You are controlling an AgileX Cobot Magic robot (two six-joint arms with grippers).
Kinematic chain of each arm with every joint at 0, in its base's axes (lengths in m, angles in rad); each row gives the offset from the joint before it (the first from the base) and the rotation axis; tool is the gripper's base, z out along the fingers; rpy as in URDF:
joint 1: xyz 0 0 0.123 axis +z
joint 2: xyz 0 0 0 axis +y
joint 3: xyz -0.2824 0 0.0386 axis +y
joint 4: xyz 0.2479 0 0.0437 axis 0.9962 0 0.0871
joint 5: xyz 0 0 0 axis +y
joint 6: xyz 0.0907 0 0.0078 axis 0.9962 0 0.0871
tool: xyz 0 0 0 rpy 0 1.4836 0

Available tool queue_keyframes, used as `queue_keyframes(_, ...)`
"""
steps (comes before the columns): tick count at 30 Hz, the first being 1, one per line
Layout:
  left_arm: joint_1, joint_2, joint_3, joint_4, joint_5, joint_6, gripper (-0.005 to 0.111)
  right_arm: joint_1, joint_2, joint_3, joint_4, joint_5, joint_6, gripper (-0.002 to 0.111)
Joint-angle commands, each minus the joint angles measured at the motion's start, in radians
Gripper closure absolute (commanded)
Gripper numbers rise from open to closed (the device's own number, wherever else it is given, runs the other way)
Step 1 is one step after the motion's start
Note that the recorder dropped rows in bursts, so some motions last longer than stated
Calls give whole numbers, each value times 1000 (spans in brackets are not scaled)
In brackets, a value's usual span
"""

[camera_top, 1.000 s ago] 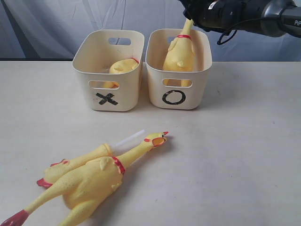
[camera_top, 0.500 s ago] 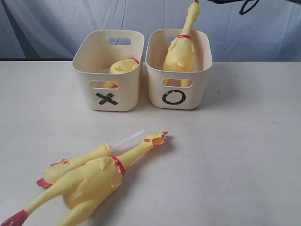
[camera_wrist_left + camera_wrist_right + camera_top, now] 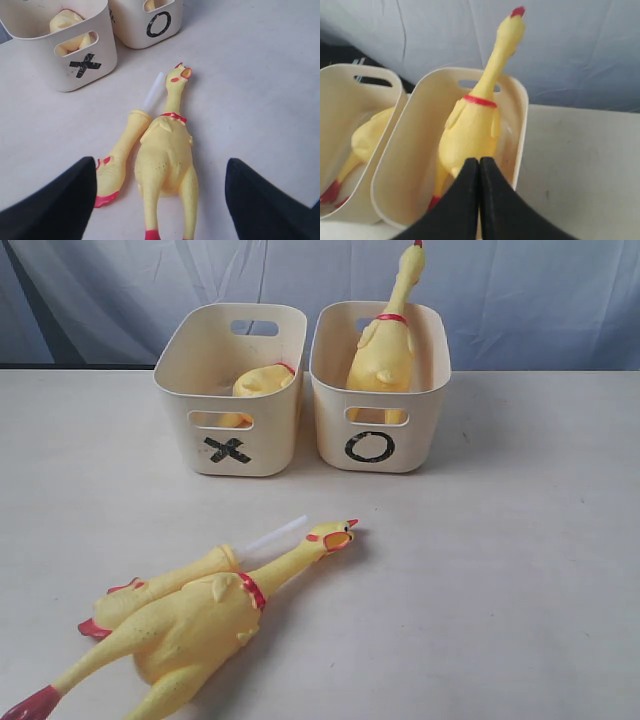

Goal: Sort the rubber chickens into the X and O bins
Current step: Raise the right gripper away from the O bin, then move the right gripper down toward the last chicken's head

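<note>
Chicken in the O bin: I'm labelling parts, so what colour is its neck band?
Red. The neck band shows best in the right wrist view.

Yel. chickens (image 3: 190,625) (red collars (image 3: 252,590)), cream bins (image 3: 272,430).

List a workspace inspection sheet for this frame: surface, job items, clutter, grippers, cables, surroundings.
Surface: off-white table, faint marks.
Job's things: X bin and O bin stand side by side at the back. A headless body lies in the X bin. An upright chicken is in the O bin, neck above the rim. A lying chicken is on the table, with a limb with a white tube beside it.
Clutter: nothing seen.
Grippers: left gripper open, over the lying chicken, holding nothing. Right gripper shut, empty, near the O bin.
Cables: nothing seen.
Surroundings: blue-grey cloth backdrop.
</note>
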Motion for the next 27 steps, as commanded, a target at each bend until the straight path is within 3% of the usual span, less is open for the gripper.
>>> queue_keyframes(1, 3, -6, 2, 2, 1, -5, 39, 0, -44, -3, 207, 141, -73, 109)
queue_keyframes(5, 3, -6, 2, 2, 1, -5, 39, 61, -63, 30, 313, 241, -73, 109)
queue_keyframes(9, 3, -6, 2, 2, 2, -5, 39, 161, -109, 197, 348, 137, -70, 109)
queue_keyframes(18, 3, -6, 2, 2, 2, -5, 39, 342, -250, 681, 532, -291, -70, 109)
queue_keyframes(27, 3, -6, 2, 2, 2, -5, 39, 488, -253, 1007, 909, -734, -70, 109)
